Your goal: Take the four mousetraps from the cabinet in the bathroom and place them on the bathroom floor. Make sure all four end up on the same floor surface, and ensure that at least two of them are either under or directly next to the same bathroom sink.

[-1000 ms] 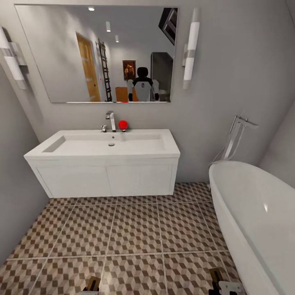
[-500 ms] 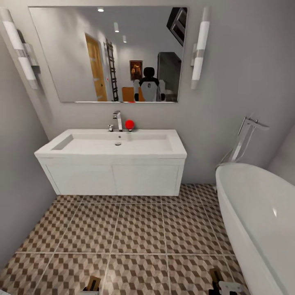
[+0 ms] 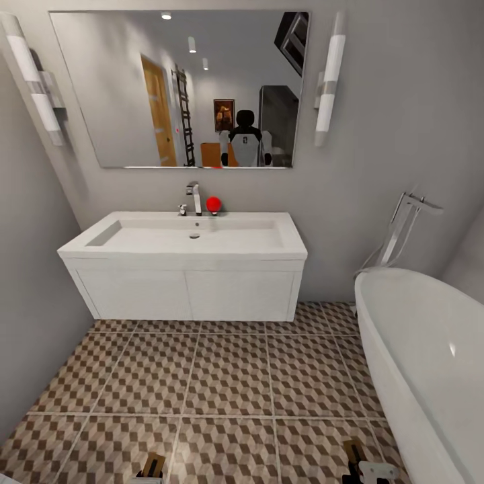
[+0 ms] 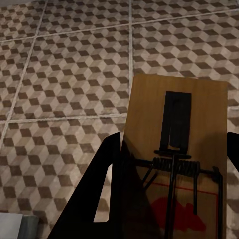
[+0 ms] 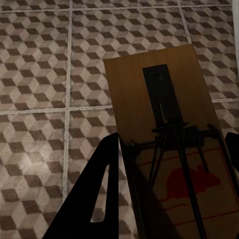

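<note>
We face the sink (image 3: pixel 181 245), a long white wall-hung basin with a chrome tap (image 3: pixel 194 199) and a small red ball (image 3: pixel 214 204) just beside the tap on its back ledge. Above the sink hangs a wide mirror (image 3: pixel 134 87) flanked by two tube lamps, and in it we see our own reflection with an orange-brown piece of furniture behind us. To the sink's right stands the oval white bathtub (image 3: pixel 423 356) with a chrome floor-standing tap (image 3: pixel 402 228) at its head. The bathroom floor (image 3: pixel 222 376), tiled in the brown, beige and white cube pattern, stretches from under the sink toward us.

At the near edge of that floor in the head view, the tips of both our grippers just show, each carrying a tan board: the left gripper (image 3: pixel 152 469) and the right gripper (image 3: pixel 363 467).

In the left wrist view, our left fingers (image 4: pixel 107 189) are closed on a mousetrap (image 4: pixel 177 149), its wooden board held above the tiles with the dark spring and bar and a red print visible. In the right wrist view, our right fingers (image 5: pixel 99 194) likewise clamp a second mousetrap (image 5: pixel 164 129), with a red mouse print on its board, also held above the floor tiles.
</note>
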`<state>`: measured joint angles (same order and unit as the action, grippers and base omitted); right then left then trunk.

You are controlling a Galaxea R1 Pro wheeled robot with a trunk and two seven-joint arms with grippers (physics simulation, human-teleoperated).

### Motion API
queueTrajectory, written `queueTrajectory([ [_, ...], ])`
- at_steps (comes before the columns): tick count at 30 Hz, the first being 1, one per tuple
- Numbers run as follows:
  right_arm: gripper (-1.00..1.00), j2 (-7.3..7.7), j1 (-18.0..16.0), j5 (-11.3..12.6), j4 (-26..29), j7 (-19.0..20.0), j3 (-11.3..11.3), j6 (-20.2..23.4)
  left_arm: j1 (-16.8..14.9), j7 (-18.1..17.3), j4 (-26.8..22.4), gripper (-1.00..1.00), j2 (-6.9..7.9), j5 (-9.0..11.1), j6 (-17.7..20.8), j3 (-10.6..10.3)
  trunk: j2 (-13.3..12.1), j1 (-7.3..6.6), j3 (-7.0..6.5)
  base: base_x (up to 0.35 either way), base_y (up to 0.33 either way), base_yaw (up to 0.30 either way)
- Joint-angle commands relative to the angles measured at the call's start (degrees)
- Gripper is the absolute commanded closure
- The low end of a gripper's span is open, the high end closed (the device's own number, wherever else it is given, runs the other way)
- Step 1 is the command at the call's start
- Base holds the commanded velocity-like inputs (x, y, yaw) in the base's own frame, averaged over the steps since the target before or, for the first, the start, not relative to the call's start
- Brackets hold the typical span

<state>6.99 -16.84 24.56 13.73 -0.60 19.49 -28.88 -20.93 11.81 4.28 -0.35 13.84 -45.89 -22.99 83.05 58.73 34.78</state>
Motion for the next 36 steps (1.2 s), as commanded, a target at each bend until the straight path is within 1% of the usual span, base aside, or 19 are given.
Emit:
queueTrajectory([
  [1, 1.00, 0.04, 0.0, 0.7, 0.0, 0.2, 0.5, -0.2, -0.1, 0.3, 0.2, 1.00, -0.03, 0.2, -0.3, -0.5, 0.0, 0.00, 0.05, 0.000, 0.000, 0.000],
  [19, 1.00, 0.04, 0.0, 0.7, 0.1, 0.2, 0.5, -0.2, -0.1, 0.3, 0.0, 1.00, -0.12, 0.2, -0.2, -0.3, 0.0, 0.00, 0.05, 0.000, 0.000, 0.000],
  [22, 1.00, 0.03, 0.0, 0.7, 0.5, 0.1, 0.4, 0.1, -0.1, 0.3, -0.1, 1.00, -0.29, 0.2, 1.3, -0.1, 0.0, 0.00, 0.05, 0.000, 0.000, 0.000],
  [24, 1.00, 0.02, 0.0, 0.7, 0.9, 0.1, 0.4, 0.2, 0.0, 0.3, -0.5, 1.00, -0.37, 0.2, 4.1, -0.1, 0.0, 0.00, 0.05, 0.000, 0.000, 0.000],
  [25, 1.00, 0.01, 0.0, 0.7, 1.3, 0.1, 0.4, 0.2, 0.0, 0.3, -1.3, 1.00, -0.34, 0.2, 6.5, -0.1, 0.0, 0.00, 0.05, 0.000, 0.000, 0.000],
  [26, 1.00, 0.00, 0.0, 0.7, 1.7, 0.1, 0.4, 0.3, 0.0, 0.3, -1.8, 1.00, -0.29, 0.3, 7.8, -0.1, 0.0, 0.00, 0.05, 0.000, 0.000, 0.000],
  [29, 1.00, -0.14, 0.0, 0.6, 6.0, -1.1, 0.4, 1.0, 0.0, 0.4, -7.0, 1.00, 0.43, 0.9, 15.7, 0.0, 0.0, 0.00, 0.05, 0.000, 0.000, 0.000],
  [30, 1.00, -0.16, 0.0, 0.4, 6.8, -1.6, 0.4, 1.4, 0.0, 0.4, -8.1, 1.00, 0.62, 1.1, 16.9, 0.0, 0.0, 0.00, 0.05, 0.000, 0.000, 0.000],
  [31, 1.00, -0.21, 0.0, -0.2, 8.6, -2.6, 0.4, 2.6, 0.0, 0.4, -10.5, 1.00, 1.03, 1.4, 19.5, 0.0, 0.0, 0.00, 0.05, 0.000, 0.000, 0.000],
  [33, 1.00, -0.29, 0.0, -2.0, 12.6, -4.9, 0.4, 6.3, 0.0, 0.4, -15.4, 1.00, 1.72, 1.9, 24.9, 0.0, 0.0, 0.00, 0.05, 0.000, 0.000, 0.000],
  [34, 1.00, -0.31, 0.0, -2.5, 13.8, -5.5, 0.4, 7.3, 0.0, 0.4, -16.6, 1.00, 1.89, 1.9, 26.4, 0.0, 0.0, 0.00, 0.05, 0.000, 0.000, 0.000],
  [36, 1.00, -0.65, 0.0, -4.3, 18.5, -7.5, 0.4, 11.7, 0.0, 0.4, -21.9, 1.00, 2.65, 2.2, 32.6, 0.5, 0.0, 0.00, 0.05, 0.000, 0.000, 0.000],
])
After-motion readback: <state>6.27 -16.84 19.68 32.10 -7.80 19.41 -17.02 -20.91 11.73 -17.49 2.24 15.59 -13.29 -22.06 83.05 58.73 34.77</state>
